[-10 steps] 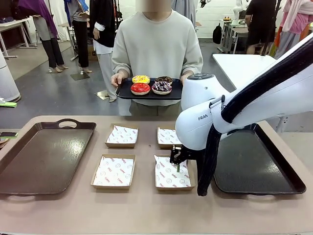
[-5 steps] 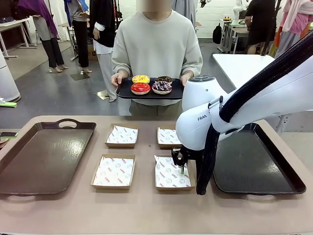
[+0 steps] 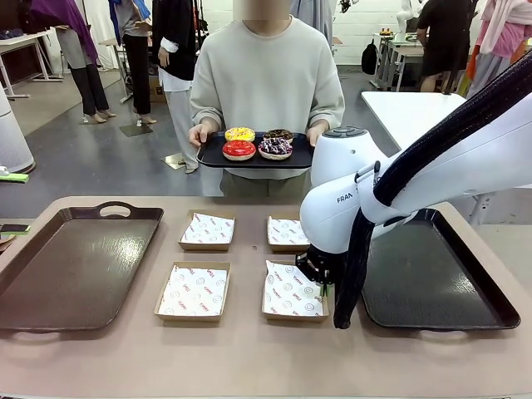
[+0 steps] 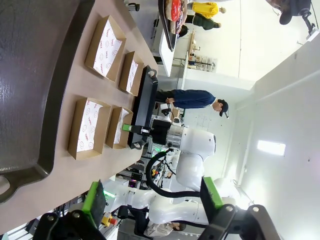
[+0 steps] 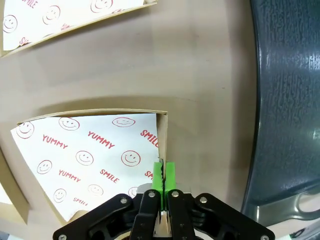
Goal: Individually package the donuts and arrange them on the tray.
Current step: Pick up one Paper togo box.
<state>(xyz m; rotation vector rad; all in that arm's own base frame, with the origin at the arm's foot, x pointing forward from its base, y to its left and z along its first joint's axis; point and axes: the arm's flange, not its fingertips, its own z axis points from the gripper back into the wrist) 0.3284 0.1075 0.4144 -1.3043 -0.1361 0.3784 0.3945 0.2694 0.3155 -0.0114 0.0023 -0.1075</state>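
While your right hand (image 5: pixel 163 176) is clamping fully closed on the thin side wall of the near-right box (image 5: pixel 90 155), its green pads (image 5: pixel 170 174) are pressing together over the cardboard edge. That edge is lying just beside the right tray (image 5: pixel 290 100). From the front, you are seeing that hand sitting low over the counter (image 3: pixel 249 357), at the box's right side. Your left hand (image 4: pixel 152 196) is hanging wide open and gripping nothing, with the left tray (image 4: pixel 30 75) lying on the counter ahead of it. Three more paper-lined boxes are lying near the gripped one: the near-left box (image 3: pixel 194 292), the far-left box (image 3: pixel 207 230) and the far-right box (image 3: pixel 286 233). The donuts are sitting well apart from all of this, on a black tray (image 3: pixel 213 158) that a person is holding up at the far side. The red donut (image 3: pixel 238 150) and the purple-white donut (image 3: pixel 275 148) are resting in front, with the yellow donut (image 3: pixel 239 134) and the chocolate donut (image 3: pixel 278 135) behind them.
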